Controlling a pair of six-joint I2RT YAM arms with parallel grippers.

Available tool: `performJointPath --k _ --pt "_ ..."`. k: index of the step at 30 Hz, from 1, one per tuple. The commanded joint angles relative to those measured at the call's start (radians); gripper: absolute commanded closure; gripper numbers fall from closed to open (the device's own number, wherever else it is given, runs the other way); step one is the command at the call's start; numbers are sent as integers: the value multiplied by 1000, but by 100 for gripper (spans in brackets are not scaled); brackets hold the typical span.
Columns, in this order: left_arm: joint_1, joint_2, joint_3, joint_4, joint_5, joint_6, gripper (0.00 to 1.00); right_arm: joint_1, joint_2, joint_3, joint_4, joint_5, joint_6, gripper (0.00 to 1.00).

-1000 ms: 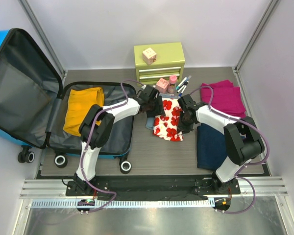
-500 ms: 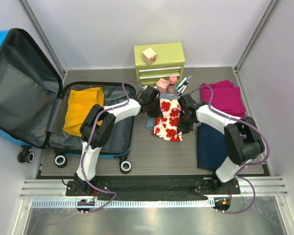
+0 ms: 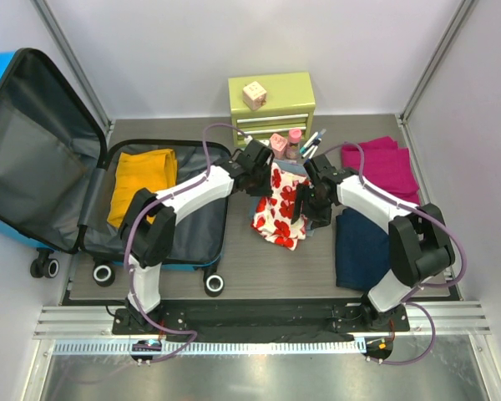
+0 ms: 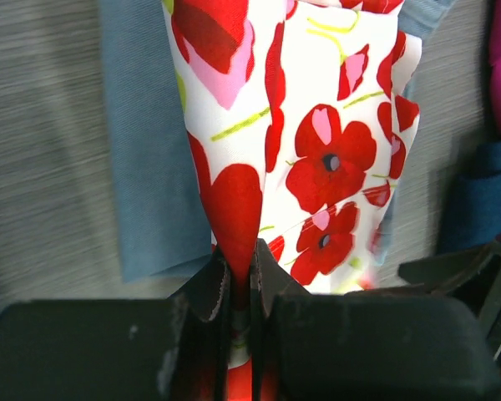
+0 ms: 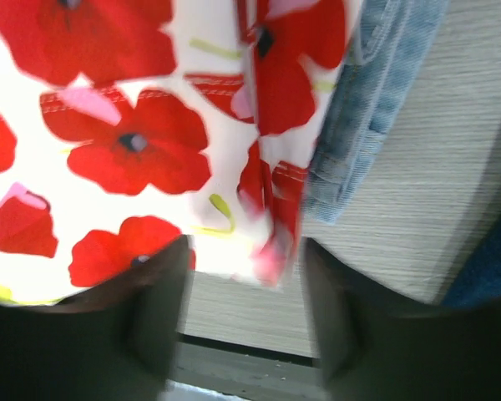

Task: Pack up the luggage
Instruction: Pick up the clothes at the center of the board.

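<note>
The left tool (image 4: 240,269) pinched the soft-looking, light flower cloth (image 4: 326,159) by its edge; the right tool (image 5: 244,259) stood open.

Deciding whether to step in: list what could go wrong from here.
The left gripper pinches only a narrow fold of the floral garment; it might slip out. The right gripper is open, so nothing backs that grip. The hanging cloth could drag the denim beneath or topple the bottles behind.
</note>
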Motion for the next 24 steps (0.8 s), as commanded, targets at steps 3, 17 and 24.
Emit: performJointPath --k 3,17,24 --pt "2 -52 58 -146 -88 141 100 0 39 60 -8 -13 -40 24" --pt "42 -117 135 -384 -231 291 100 0 42 46 -6 0 -59 22" --pt "100 -183 150 -449 -263 336 100 0 51 62 -8 -5 -65 21"
